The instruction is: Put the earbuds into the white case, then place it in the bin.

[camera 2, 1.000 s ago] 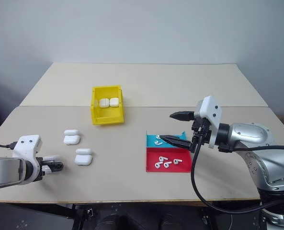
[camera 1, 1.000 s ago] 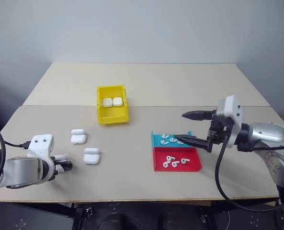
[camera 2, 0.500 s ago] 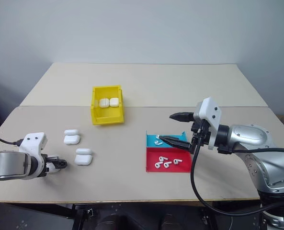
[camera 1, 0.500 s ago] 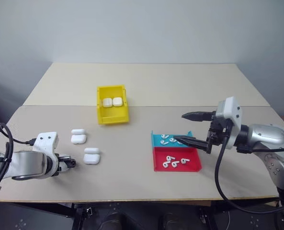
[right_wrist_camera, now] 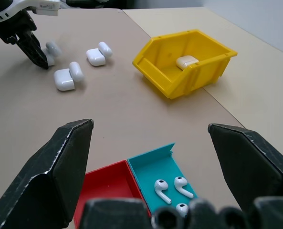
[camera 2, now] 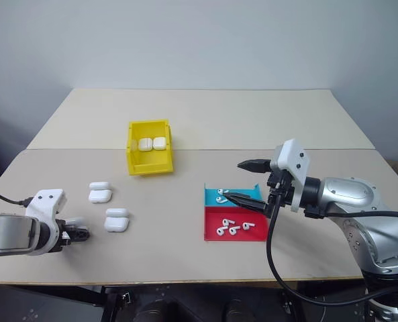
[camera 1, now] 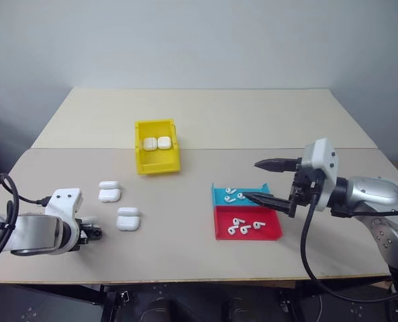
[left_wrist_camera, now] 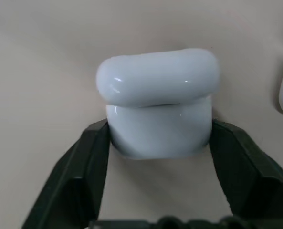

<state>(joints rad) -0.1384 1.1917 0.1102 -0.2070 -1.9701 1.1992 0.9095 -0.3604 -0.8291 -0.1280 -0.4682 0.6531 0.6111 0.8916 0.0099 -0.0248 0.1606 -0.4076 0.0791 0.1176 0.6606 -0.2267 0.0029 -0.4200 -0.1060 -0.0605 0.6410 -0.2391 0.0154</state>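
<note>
Left gripper (camera 1: 94, 233) sits low on the table (camera 1: 185, 255), the nearest white case (camera 1: 128, 219) just beyond it. Right gripper (camera 1: 259, 180) hovers with fingers spread wide over the teal tray (camera 1: 223, 197) of earbuds (camera 1: 231, 198); the yellow bin (camera 1: 156, 162) lies well beyond. Seen from the left wrist, both fingers (left_wrist_camera: 91, 157) clamp an open white case (left_wrist_camera: 158, 102). From the right wrist, teal and red tray (right_wrist_camera: 108, 183) sit between the parted fingers.

You have 5 white cases (camera 1: 129, 219), 1 yellow bin (camera 1: 157, 163), 1 teal tray (camera 1: 220, 196), and 1 red tray (camera 1: 248, 235); the earbuds (camera 1: 242, 227) are too small to count.
</note>
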